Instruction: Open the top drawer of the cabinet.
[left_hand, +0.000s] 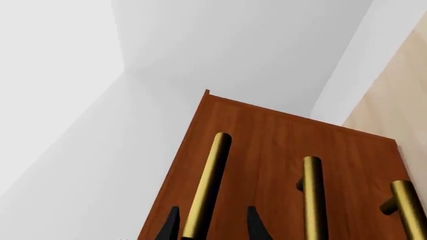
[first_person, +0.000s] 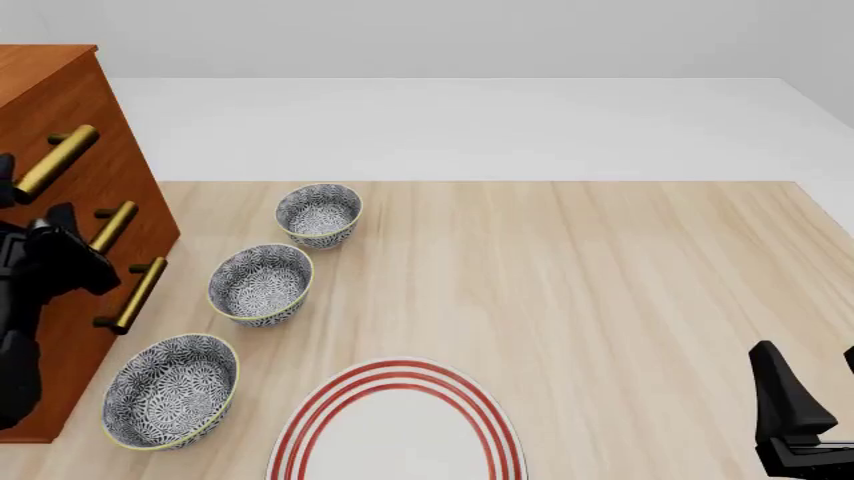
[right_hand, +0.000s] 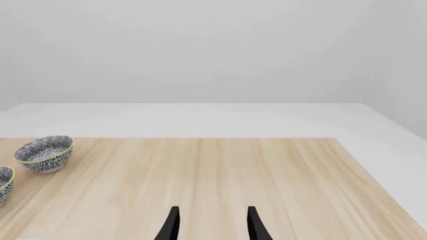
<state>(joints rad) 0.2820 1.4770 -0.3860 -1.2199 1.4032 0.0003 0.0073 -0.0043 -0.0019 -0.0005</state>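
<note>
Right now your left gripper (left_hand: 212, 225) has its fingers spread around the top drawer's (first_person: 74, 110) brass handle (left_hand: 208, 182), upper left of the front view, not clamped. Pull before closing and they may slip off; the right gripper (right_hand: 212, 222) idles open.

Bright, even, diffuse light in all my feeds; no source I can place. Soft faint shadows beside bowls (first_person: 262, 283) on table (first_person: 601, 280). Mild sheen along brass handles (left_hand: 207, 185). Renders sharp, no blur, no glare, no edge distortion.
</note>
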